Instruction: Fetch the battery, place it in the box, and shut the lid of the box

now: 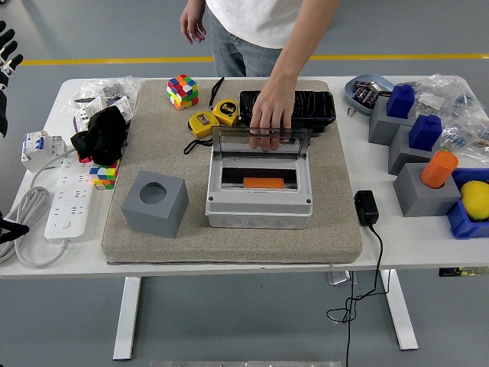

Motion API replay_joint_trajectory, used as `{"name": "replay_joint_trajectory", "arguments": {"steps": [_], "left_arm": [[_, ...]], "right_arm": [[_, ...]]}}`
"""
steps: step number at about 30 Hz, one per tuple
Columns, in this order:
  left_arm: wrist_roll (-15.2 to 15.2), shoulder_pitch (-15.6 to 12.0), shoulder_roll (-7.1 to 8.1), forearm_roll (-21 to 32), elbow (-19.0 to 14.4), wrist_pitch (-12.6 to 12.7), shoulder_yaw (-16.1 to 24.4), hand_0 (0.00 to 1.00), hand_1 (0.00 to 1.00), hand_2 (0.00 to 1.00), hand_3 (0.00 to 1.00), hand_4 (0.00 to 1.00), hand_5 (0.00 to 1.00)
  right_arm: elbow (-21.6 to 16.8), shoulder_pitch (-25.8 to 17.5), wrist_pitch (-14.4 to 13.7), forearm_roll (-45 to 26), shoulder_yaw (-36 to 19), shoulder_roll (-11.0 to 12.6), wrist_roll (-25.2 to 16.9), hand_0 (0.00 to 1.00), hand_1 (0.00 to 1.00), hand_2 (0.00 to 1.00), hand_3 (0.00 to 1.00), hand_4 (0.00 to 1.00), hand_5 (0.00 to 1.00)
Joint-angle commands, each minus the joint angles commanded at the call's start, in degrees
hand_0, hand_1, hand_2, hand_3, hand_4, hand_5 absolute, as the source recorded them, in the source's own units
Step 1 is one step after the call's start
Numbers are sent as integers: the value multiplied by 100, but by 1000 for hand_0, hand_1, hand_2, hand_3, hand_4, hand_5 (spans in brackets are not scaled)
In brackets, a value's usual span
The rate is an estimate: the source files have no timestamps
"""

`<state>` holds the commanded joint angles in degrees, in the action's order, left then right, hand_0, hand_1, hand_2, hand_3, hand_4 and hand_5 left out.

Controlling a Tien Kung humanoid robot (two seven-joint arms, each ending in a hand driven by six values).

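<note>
On the mat in the middle of the bench (397,245) sits the grey box (259,200). The orange battery (263,183) lies inside it, long side going left to right. The clear lid (261,142) stands up, not shut yet. A person's hand (270,116) rests on the lid's top edge. The robot's left hand (6,53) is far off at the left edge, so the person's hand is nearer; I cannot tell how it is held.

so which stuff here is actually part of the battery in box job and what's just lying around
Job:
orange battery, lying inside the box
grey box
clear lid, up, person's hand on it

Lying about:
Rubik's cube
yellow tape measures
grey block
power strip
black tray
</note>
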<state>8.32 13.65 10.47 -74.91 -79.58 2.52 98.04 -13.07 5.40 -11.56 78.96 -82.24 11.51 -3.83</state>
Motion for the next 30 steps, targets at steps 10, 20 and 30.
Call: {"name": "replay_joint_trajectory", "arguments": {"steps": [10,20,30], "left_arm": [[98,-50,-34,-2173,7,136,82,941,997,971,937,998,998],[69,-83,-51,-2692,34,192,164,962,998,984,958,998,998],[-390,171,236,-4240,100,-47,-565,998,998,988,856,998,998]], "right_arm": [[-3,-6,-5,-21,23,-5,-7,908,902,854,895,998,998],[1,-5,-7,-10,-5,-5,-6,909,903,854,894,998,998],[3,20,-15,-5,-12,6,-1,909,904,854,895,998,998]]}}
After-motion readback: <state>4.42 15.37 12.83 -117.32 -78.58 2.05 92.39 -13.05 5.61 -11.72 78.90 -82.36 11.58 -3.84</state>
